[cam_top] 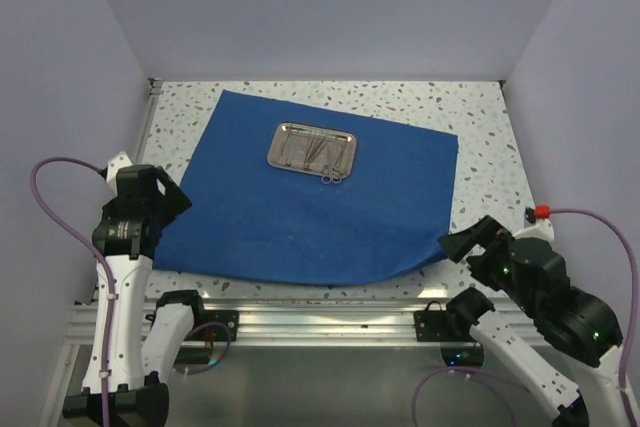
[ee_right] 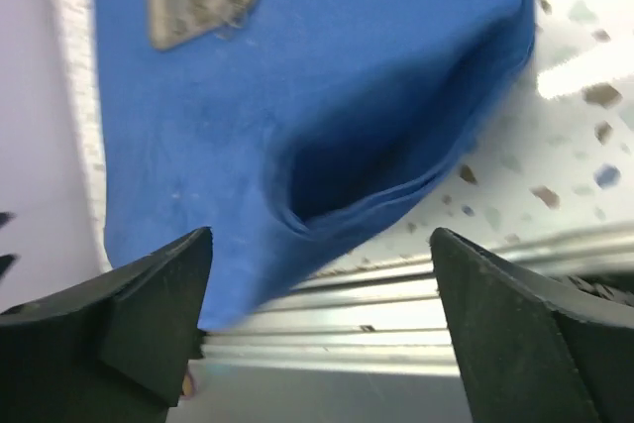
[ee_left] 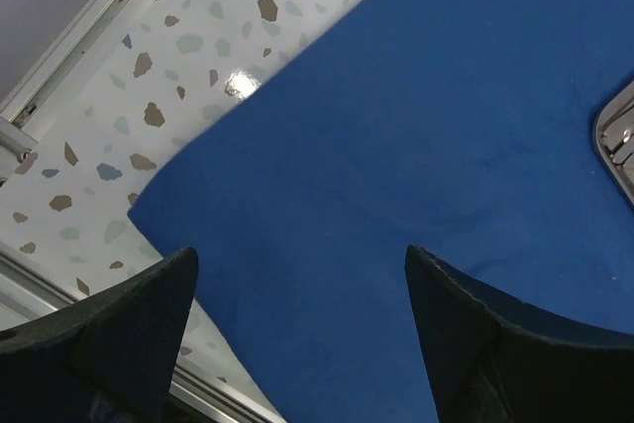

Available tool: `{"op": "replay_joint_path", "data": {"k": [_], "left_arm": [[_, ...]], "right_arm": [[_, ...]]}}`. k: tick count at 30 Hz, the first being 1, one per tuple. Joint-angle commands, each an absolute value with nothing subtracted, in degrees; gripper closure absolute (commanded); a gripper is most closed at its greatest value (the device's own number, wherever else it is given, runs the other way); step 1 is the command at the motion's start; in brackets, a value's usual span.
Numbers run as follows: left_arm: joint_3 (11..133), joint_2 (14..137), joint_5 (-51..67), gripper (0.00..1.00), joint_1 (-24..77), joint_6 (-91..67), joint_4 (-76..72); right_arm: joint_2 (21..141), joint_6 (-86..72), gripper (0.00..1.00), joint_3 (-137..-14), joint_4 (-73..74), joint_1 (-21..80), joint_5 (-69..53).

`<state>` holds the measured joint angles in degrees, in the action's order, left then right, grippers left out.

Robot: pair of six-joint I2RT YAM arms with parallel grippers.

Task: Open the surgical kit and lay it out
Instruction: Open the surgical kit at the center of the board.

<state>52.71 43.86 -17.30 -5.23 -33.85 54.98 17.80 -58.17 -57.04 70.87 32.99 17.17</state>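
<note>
Left pincer (ee_left: 299, 257) spread wide, empty, near blue cloth (ee_left: 416, 146) edge; right pincer (ee_right: 319, 237) likewise, touching nothing

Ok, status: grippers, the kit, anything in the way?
Left gripper and right gripper open, empty, at near edge. Blue cloth spread out, near-right edge puckered. Steel tray on it, instruments inside. No obstacle in view.

Top view: even, diffuse light, sharp, only faint shadows. Left wrist view: small white glare spot on the speckled terrazzo tabletop (ee_left: 168, 76). Right wrist view: blurred throughout; tabletop blown out white at upper right; dark shadow inside a fold of the royal-blue cloth sheet (ee_right: 376, 37).
</note>
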Motion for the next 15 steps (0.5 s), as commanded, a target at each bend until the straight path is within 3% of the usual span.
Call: {"op": "replay_joint_path", "data": {"k": [1,11,15], "left_arm": [[54.4,42.2,-18.1,0.11,-5.5,-35.9,57.3],[57.4,41.4,-15.3,0.11,-5.5,-33.5,58.7],[56.3,46.7,-11.9,0.11,-5.4,-31.5,53.4]], "right_arm": [[21.6,-63.5,0.02,-54.3,88.9,33.0,16.3],[23.4,-62.9,0.02,-61.9,90.4,33.0,19.7],[28.3,-57.8,0.02,-60.5,79.8,33.0,16.3]]}}
